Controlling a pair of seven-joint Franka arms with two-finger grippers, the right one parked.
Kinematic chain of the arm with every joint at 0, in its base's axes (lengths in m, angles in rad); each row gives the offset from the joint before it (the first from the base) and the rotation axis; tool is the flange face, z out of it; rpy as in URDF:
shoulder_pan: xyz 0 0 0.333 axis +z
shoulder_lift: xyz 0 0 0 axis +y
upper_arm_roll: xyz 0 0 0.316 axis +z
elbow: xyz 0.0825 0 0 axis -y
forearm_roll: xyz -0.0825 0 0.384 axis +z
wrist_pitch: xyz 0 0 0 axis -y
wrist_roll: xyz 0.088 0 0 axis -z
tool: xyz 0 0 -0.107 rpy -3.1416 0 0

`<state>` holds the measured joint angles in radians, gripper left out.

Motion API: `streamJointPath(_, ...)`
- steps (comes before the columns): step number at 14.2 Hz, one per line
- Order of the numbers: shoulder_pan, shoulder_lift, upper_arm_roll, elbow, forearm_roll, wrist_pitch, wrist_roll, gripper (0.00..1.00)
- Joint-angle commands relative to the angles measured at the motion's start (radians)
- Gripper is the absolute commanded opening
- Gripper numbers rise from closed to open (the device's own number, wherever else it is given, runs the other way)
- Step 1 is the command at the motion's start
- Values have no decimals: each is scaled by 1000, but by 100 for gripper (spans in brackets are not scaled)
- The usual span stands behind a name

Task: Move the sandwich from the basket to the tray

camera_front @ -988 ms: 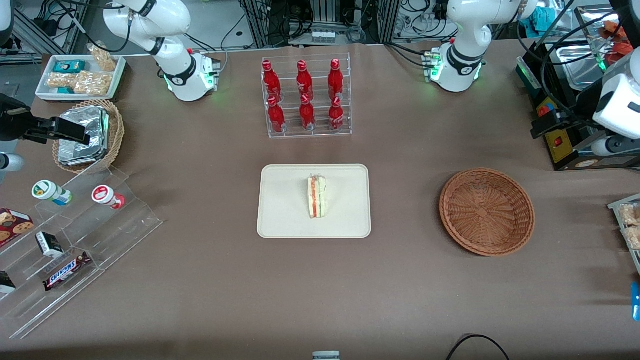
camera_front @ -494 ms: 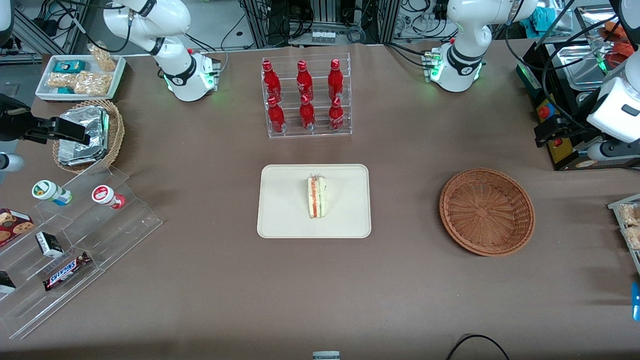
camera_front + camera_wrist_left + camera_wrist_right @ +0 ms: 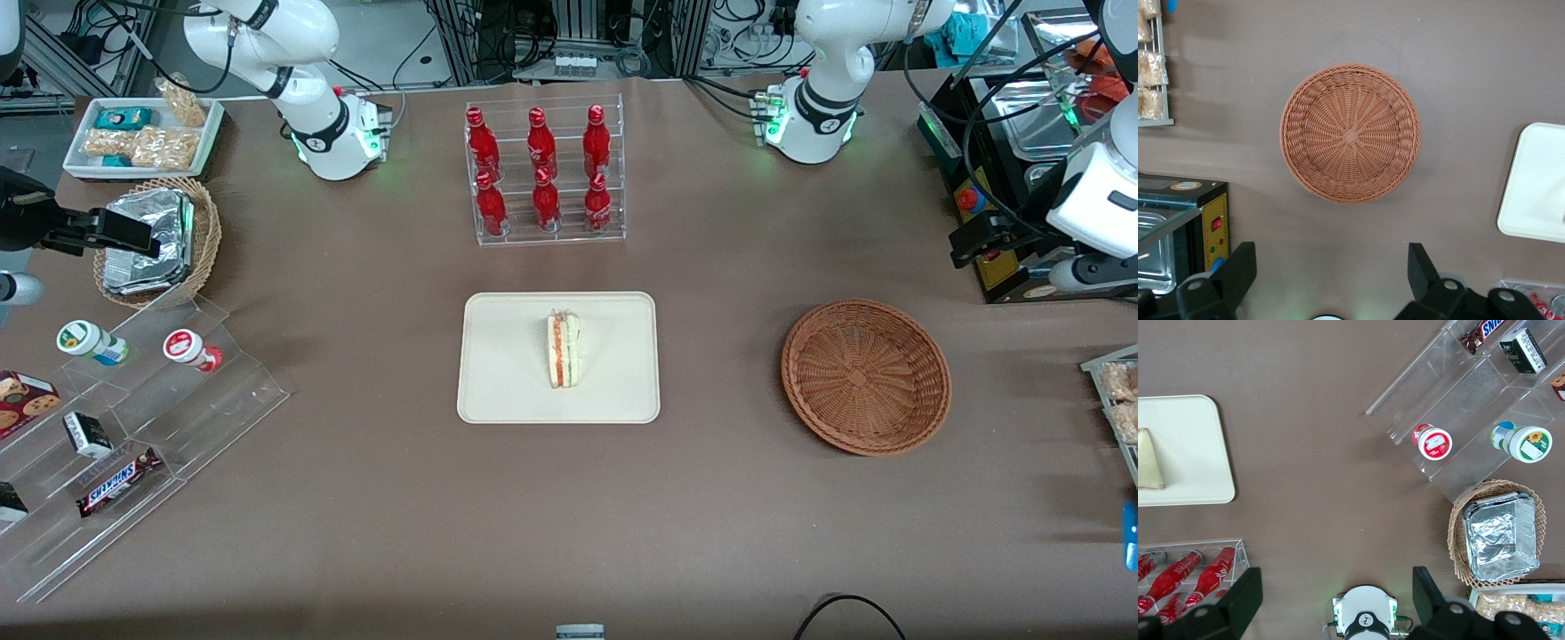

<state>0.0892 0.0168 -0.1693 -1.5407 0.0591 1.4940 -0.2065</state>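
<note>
Sandwich [image 3: 563, 349] sits on the tray [image 3: 507, 373] mid-frame in the front view: small wedge, pale white bread, red-orange and green filling stripes facing up, standing on edge. Basket [image 3: 865, 376] is toward the working arm's end of the surface [image 3: 373, 498], holding nothing; the wrist view shows bare reddish-brown weave [image 3: 1350, 133]. End effector [image 3: 1328, 270] hangs high above the surface with nothing between its fingers [image 3: 1238, 270], which are spread wide apart. Readable text: "SNICKERS" on the bar [image 3: 117, 481] in the clear acrylic rack, lower left of the front view.
</note>
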Motion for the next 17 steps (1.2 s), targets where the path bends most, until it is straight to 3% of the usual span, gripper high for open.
streamJointPath(1,20,0,-18,1,-5,8,-24,100)
streamJointPath(17,21,29,-15,13,-1,-4,-34,100)
